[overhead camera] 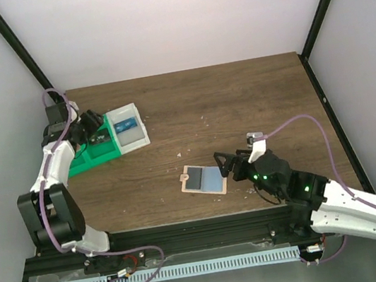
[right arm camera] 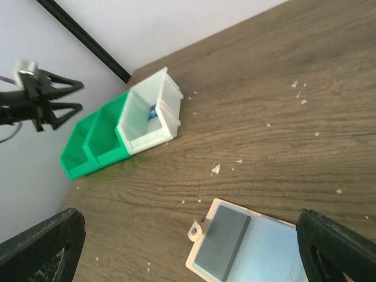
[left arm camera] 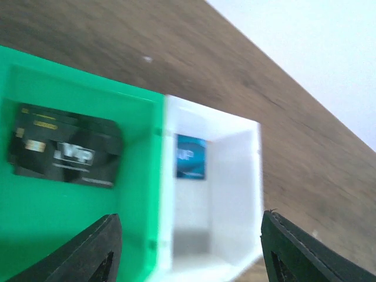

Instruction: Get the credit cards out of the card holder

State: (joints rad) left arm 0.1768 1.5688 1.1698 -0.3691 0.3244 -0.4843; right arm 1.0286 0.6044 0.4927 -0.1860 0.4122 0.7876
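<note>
Step in hand: emptying the card holder (overhead camera: 205, 179), judged part done. One black card (left arm camera: 63, 154) lies in the green bin (left arm camera: 35, 235). One blue card (left arm camera: 191, 155) lies in the white bin (left arm camera: 235, 176) that touches it. The holder lies open and flat on the table (overhead camera: 252, 95) near the front edge, well apart from the bins. A dark rectangle (right arm camera: 222, 247) fills its left half; whether it is a card or a pocket cannot be told.

The left gripper (left arm camera: 189, 235) hangs above the bins, jaws wide apart, holding nothing. The right gripper (overhead camera: 224, 164) hangs well above the table near the holder's right edge, jaws wide apart, holding nothing.

Next move, as judged: a low, flat approach by the right gripper. A thin card offers little to pinch, and the holder may slide.

Surface: dark wood-grain board with scattered pale specks (right arm camera: 215, 169). Room: plain white walls (overhead camera: 175, 14) and black corner posts (overhead camera: 11, 40)
</note>
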